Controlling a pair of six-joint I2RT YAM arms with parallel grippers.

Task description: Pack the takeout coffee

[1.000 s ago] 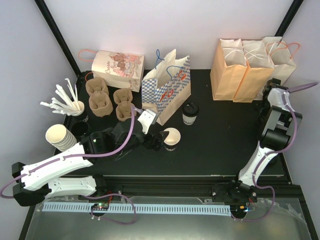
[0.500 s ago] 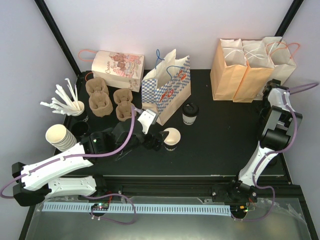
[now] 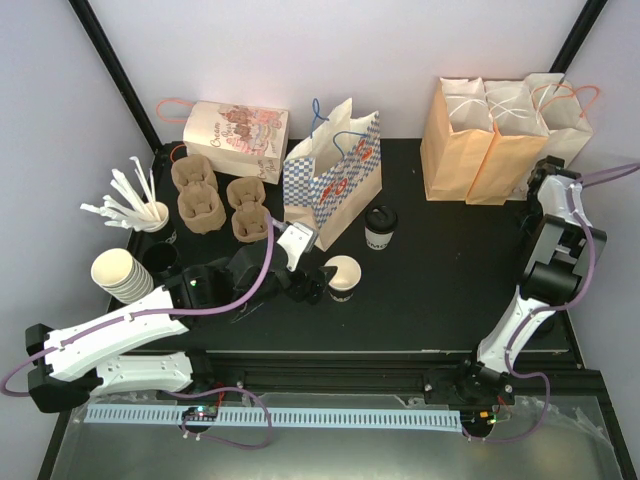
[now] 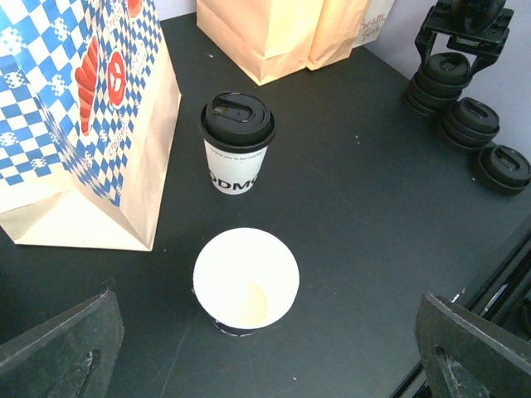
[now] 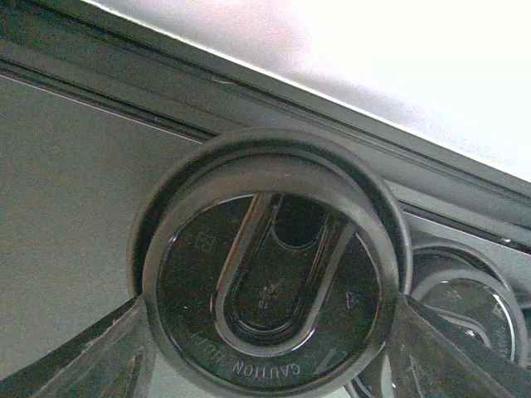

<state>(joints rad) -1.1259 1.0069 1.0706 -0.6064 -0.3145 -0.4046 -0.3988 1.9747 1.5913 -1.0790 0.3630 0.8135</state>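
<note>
Near the middle of the black table (image 3: 450, 270), the left gripper (image 3: 312, 290) is seen with its jaws spread fully wide and nothing between them. Just ahead of it, in the left wrist view, an uncovered white cup (image 4: 246, 280) stands upright, untouched by either finger. Behind that cup, toward the far edge, a lidded takeout coffee (image 4: 236, 143) stands upright beside the blue-checked paper bag (image 4: 83, 124), close to it but apart.

At the right edge of the table, the right gripper (image 5: 270, 344) is lowered over the stacks of black lids (image 4: 465, 108). In the right wrist view one black lid (image 5: 270, 269) fills the space between the two fingers (image 5: 108, 352), which stand partly closed at either side of its rim. Whether the rim is actually touched or gripped cannot be told. A second lid (image 5: 465, 311) is seen just beside it.

Three tan paper bags (image 3: 500, 125) stand at the far right corner. Brown pulp carriers (image 3: 215, 195), a stack of plain cups (image 3: 120, 275) and a cup of white stirrers (image 3: 135, 205) are gathered along the left edge.
</note>
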